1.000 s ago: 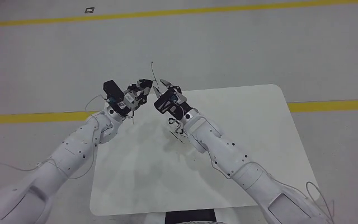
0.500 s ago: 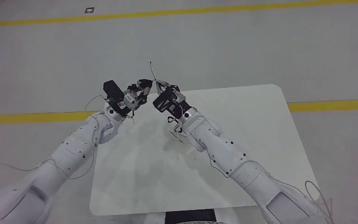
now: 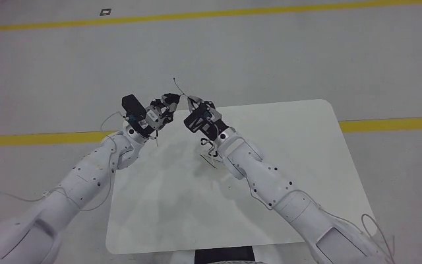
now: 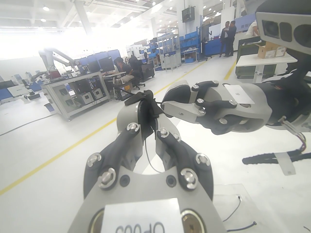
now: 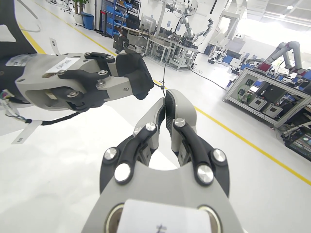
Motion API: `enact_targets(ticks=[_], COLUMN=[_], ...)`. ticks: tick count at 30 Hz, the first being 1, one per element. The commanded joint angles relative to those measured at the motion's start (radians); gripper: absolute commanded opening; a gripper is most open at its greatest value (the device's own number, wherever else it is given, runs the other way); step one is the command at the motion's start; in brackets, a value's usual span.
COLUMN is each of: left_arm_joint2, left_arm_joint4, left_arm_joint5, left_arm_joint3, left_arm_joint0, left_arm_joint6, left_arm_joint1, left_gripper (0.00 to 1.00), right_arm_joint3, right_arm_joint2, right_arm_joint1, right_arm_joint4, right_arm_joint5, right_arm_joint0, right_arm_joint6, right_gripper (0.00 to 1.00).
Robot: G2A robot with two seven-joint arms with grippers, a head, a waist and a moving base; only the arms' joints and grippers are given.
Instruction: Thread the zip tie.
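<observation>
Above the table's far edge my two grippers meet tip to tip. My left gripper [image 3: 170, 103] [image 4: 148, 106] is shut on the head end of a thin black zip tie [image 3: 177, 86], and a loop of the tie [image 4: 146, 153] hangs between its fingers. My right gripper [image 3: 192, 102] [image 5: 165, 98] is shut on the tie's tail, whose strand [image 5: 165, 78] rises straight up past the fingertips. In the right wrist view the left gripper [image 5: 145, 87] sits just beside mine, and the left wrist view has the right gripper [image 4: 167, 103] almost touching its own.
The white table [image 3: 297, 165] lies under both arms. Spare black zip ties [image 3: 210, 156] [image 4: 233, 211] lie on it near the right forearm. Beyond the table is grey floor with a yellow line [image 3: 369, 124].
The tie's free end has tipped a little to the left and lower. The right gripper shifted slightly left, then back. The left gripper stays shut, and the right one has closed.
</observation>
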Motion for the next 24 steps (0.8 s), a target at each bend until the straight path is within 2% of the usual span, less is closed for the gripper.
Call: enact_targets(ticks=[1,24], left_arm_joint2=[0.0,0.0], left_arm_joint4=[0.0,0.0], left_arm_joint5=[0.0,0.0], left_arm_joint3=[0.0,0.0], left_arm_joint0=[0.0,0.0], left_arm_joint6=[0.0,0.0], left_arm_joint1=[0.0,0.0], left_gripper=[0.0,0.0], right_arm_joint3=[-0.002,-0.037], right_arm_joint2=[0.002,0.023], right_arm_joint1=[0.002,0.03], right_arm_joint4=[0.0,0.0], right_arm_joint5=[-0.002,0.0], right_arm_joint0=[-0.003,-0.04], right_arm_joint6=[0.002,0.024], right_gripper=[0.0,0.0])
